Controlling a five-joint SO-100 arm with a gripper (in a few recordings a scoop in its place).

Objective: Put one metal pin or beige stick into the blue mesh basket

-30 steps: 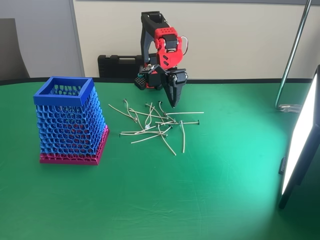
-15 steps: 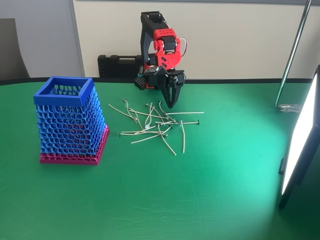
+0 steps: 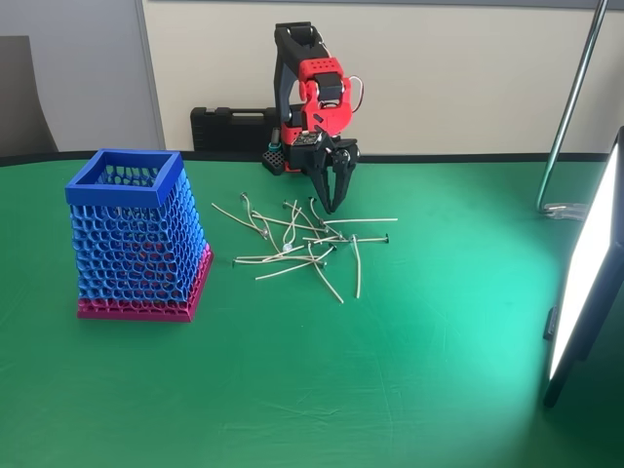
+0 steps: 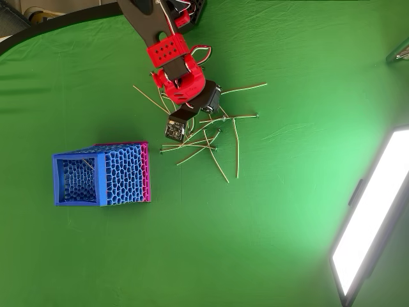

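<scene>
Green cloth covers your desk [image 3: 322, 390]. From the fixed view, your red-and-black arm [image 3: 310, 83] bends down, its hand [image 3: 332, 207] parted, empty, tips just above the far edge of the pins and sticks [image 3: 307, 246]. Left stands the blue mesh basket [image 3: 136, 234], well apart.

Overhead, the hand [image 4: 195, 125] hangs over the pile [image 4: 204, 137]; the basket [image 4: 102, 174] holds one thin stick.

No text, label, brand, number or sign is showing legibly in either view; the small dark board [image 4: 174, 129] riding on the arm above the counter is carrying markings too small to read.
</scene>
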